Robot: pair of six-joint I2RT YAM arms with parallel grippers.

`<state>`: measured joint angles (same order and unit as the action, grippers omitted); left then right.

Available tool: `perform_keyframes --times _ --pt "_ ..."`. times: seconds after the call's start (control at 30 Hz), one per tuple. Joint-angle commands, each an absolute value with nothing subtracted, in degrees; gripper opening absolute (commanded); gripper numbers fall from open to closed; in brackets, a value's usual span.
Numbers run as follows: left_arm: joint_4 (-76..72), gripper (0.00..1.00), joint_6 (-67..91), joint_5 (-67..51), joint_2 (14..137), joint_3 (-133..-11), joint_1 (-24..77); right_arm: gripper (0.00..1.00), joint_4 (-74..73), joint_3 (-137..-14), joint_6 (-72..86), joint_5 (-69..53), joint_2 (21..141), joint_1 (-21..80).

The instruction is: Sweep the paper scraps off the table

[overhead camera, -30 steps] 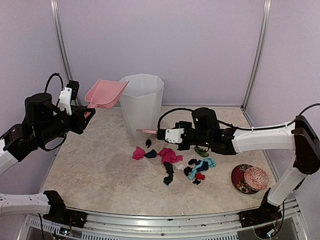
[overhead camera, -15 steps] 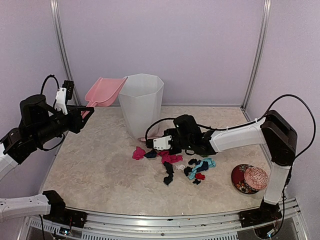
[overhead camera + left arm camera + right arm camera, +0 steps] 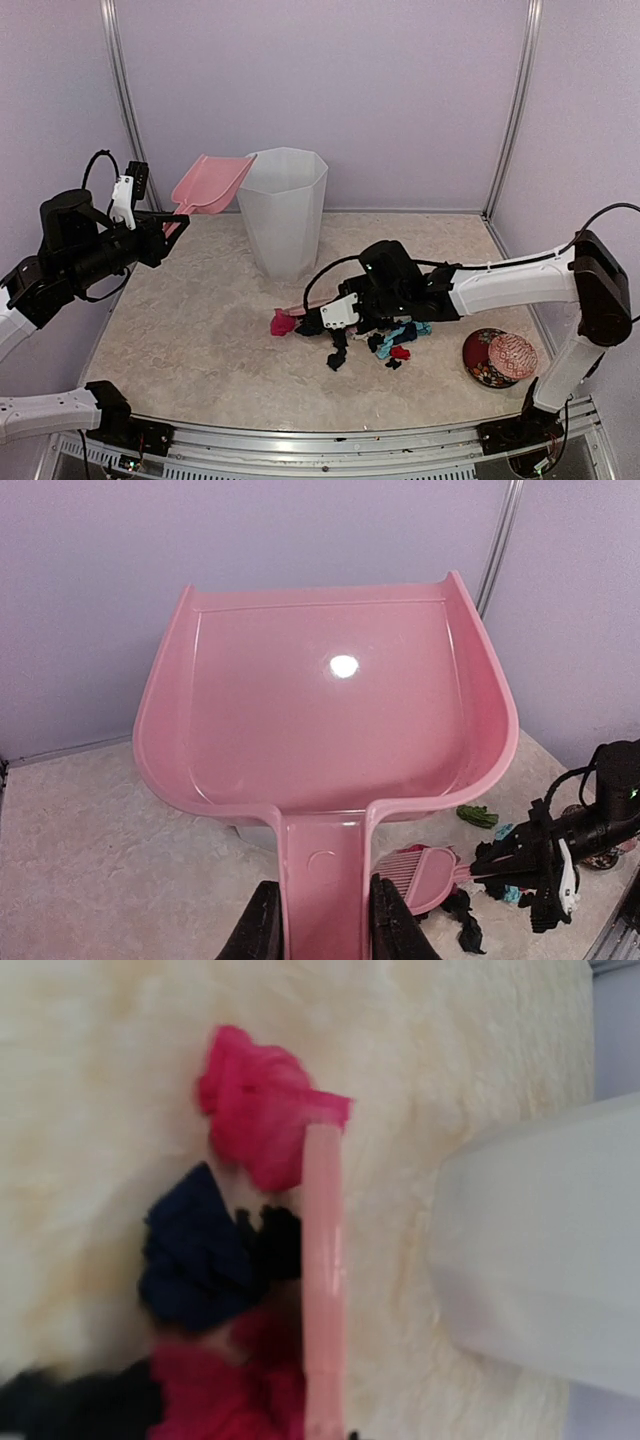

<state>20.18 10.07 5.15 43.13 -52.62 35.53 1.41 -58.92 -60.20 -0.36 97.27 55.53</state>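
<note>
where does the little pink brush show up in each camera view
top external: brush just left of centre, in front of the bin
left wrist: brush at lower right, below the dustpan in the picture
right wrist: brush seen edge-on, a vertical pink strip at centre
shared landmark: the paper scraps right beside the brush

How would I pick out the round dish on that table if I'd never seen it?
Start from the beige table and go to its near right corner. The round red patterned dish sits there, just right of the paper scraps. Unlike those small crumpled bits, it is one larger disc with a pale pink lump on it.
</note>
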Motion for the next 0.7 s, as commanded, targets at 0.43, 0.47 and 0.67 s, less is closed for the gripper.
perform_keyframes --times 0.43,0.47,0.67 --pt "18.2 0.00 11.0 1.9 44.5 -52.2 31.9 0.00 -4.9 -56.5 -46.0 0.0 69.5 60.3" --pt "18.1 0.00 11.1 1.8 44.4 -52.2 31.8 0.00 -3.5 -56.9 -42.4 -0.9 69.8 60.6" --pt "17.9 0.00 11.3 3.8 43.3 -51.8 31.7 0.00 4.9 -58.8 -18.5 -3.7 75.1 60.7"
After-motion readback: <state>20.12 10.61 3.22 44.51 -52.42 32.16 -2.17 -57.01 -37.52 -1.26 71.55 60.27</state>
